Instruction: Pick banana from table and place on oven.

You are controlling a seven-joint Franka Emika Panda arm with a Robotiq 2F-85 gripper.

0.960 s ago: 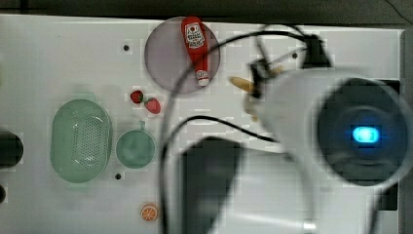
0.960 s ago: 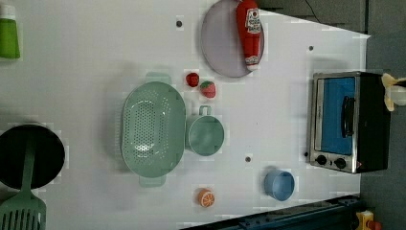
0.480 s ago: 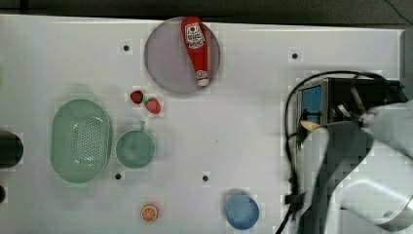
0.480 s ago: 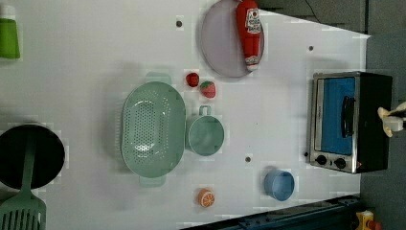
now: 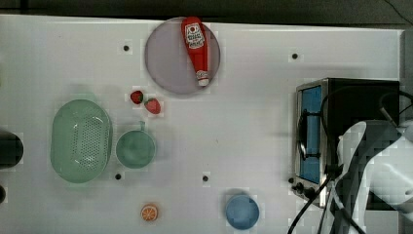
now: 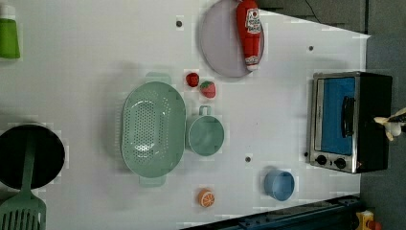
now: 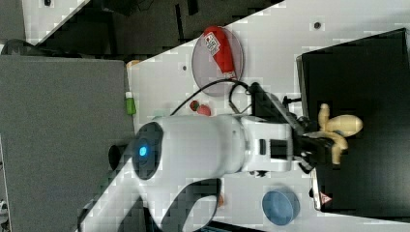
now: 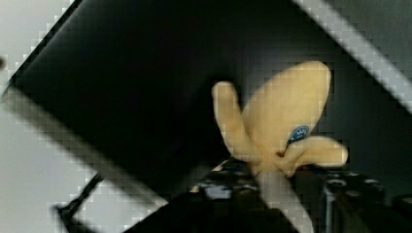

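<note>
The banana (image 7: 342, 126) is a small pale-yellow bunch hanging over the oven's black top (image 7: 367, 87). My gripper (image 7: 325, 145) is shut on its stem end. In the wrist view the banana (image 8: 284, 119) carries a blue sticker, with the dark oven top (image 8: 126, 87) behind it. In the left view the banana (image 6: 391, 125) shows at the right edge of the oven (image 6: 349, 122). In the top view my white arm (image 5: 380, 165) covers part of the oven (image 5: 316, 136) and hides the banana. The white table (image 5: 243, 97) spreads to the top view's left.
A grey plate (image 5: 168, 63) holds a red ketchup bottle (image 5: 196, 48). Two strawberries (image 5: 146, 101), a green colander (image 5: 80, 140), a teal cup (image 5: 135, 148), an orange slice (image 5: 149, 212) and a blue bowl (image 5: 242, 211) lie on the table. Black cables (image 5: 316, 209) hang by the oven's knobs.
The arm has swung from mid-table to the top view's right and now stands over the oven, carrying the banana. In the left view the banana slid down along the oven's right edge.
</note>
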